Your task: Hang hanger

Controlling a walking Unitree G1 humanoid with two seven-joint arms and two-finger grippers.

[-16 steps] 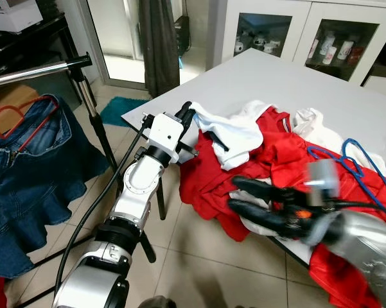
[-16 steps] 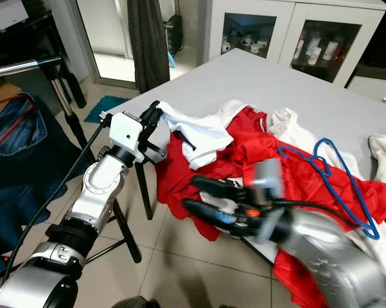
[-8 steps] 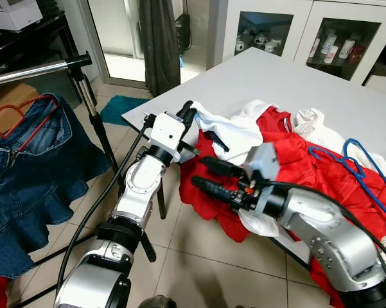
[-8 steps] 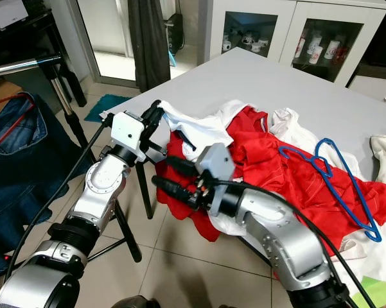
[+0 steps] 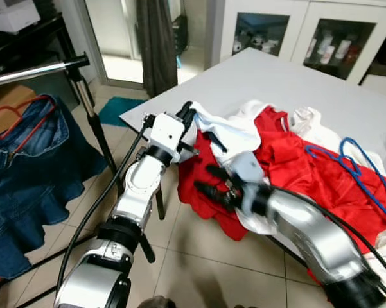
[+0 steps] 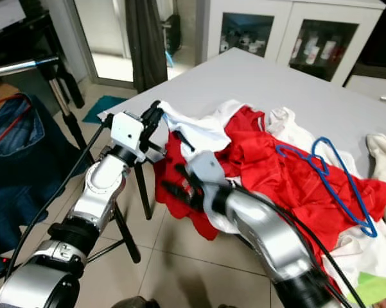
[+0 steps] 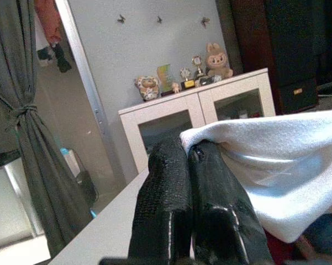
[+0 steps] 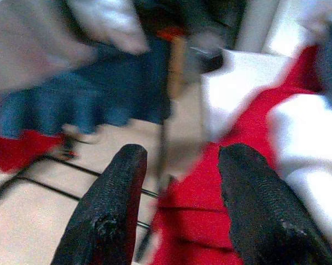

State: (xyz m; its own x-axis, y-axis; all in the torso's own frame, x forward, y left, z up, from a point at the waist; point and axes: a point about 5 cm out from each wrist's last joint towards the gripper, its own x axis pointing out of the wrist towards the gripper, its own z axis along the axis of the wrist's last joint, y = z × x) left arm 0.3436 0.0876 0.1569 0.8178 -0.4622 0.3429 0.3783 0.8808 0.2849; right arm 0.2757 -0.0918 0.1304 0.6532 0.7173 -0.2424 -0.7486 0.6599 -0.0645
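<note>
My left gripper (image 5: 187,114) is shut on a corner of a white garment (image 5: 236,133) at the table's near-left corner; the left wrist view shows the cloth pinched between the closed fingers (image 7: 179,165). My right gripper (image 5: 205,181) is open, fingers spread, held against the red garment (image 5: 289,157) that hangs over the table edge just below the white one. In the right wrist view its two fingers (image 8: 119,187) stand wide apart over red and white cloth. A blue hanger (image 5: 350,160) lies on the red clothes at the right.
A metal clothes rail (image 5: 32,72) stands to the left, carrying a denim skirt (image 5: 32,167) on a red hanger (image 5: 13,122). The white table (image 5: 295,80) holds a heap of clothes. A glass-door cabinet (image 5: 295,32) stands behind. Tiled floor lies below.
My right arm has swung left and in toward the table edge, bringing its open gripper up to the hanging red cloth. The left gripper has stayed put, holding the white garment.
</note>
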